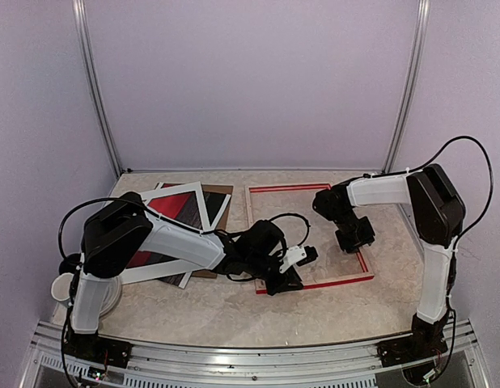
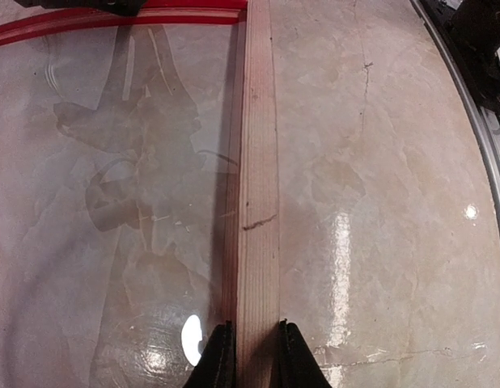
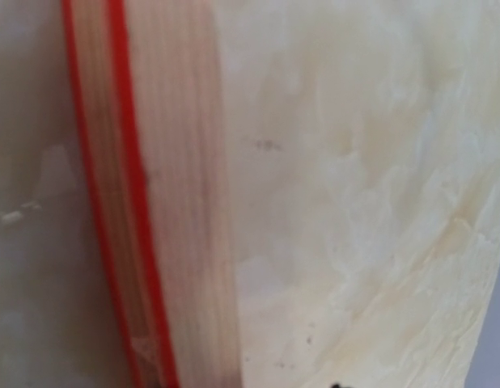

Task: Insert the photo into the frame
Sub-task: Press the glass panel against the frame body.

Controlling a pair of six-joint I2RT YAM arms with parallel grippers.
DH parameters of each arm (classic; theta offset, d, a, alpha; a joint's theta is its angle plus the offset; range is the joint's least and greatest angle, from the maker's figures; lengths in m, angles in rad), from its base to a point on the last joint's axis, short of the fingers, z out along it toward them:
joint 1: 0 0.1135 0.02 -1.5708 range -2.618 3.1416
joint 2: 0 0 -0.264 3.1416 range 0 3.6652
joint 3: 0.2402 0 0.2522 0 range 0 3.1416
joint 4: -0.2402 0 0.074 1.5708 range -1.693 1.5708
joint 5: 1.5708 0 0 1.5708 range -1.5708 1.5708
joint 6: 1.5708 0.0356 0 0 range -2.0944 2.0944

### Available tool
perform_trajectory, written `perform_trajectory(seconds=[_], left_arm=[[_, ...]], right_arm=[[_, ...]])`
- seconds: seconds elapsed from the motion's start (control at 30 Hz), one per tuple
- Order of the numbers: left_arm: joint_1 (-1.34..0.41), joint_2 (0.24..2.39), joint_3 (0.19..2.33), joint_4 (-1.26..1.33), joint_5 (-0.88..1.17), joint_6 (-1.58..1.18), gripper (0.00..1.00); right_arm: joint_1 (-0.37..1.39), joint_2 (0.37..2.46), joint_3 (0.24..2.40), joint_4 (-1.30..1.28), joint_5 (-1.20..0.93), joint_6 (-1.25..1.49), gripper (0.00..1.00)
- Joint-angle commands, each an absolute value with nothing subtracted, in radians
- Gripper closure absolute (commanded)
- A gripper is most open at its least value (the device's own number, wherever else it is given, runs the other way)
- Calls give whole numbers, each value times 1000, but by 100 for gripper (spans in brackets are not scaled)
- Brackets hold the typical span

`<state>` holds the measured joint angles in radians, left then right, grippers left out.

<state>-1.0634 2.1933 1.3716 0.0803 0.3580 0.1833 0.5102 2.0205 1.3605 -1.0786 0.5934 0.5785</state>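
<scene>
One frame [image 1: 315, 284], one photo [image 1: 179, 206]; left gripper [image 2: 254, 326] clamps the frame, right gripper [image 1: 355, 238] cannot be judged

Marbled table [image 1: 234, 311] carries the frame [image 1: 290, 187]; brown backing board [image 1: 224, 198] lies to its left.

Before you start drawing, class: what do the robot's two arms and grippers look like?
The left arm and right arm have smooth white link shells joined by bulky black joint housings. The left gripper and right gripper are black. A small white block sits at the left wrist. Thin black cables loop loosely off each arm.
</scene>
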Motion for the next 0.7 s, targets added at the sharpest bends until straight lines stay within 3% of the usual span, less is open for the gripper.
perform_trajectory(seconds=[0.0, 0.67], left_arm=[[-1064, 2207, 1356, 50, 346, 176, 95], [-1065, 2195, 1344, 19, 351, 199, 100]], right_arm=[[491, 2090, 1356, -1089, 667, 603, 59], [425, 2230, 1600, -1087, 729, 506, 58]])
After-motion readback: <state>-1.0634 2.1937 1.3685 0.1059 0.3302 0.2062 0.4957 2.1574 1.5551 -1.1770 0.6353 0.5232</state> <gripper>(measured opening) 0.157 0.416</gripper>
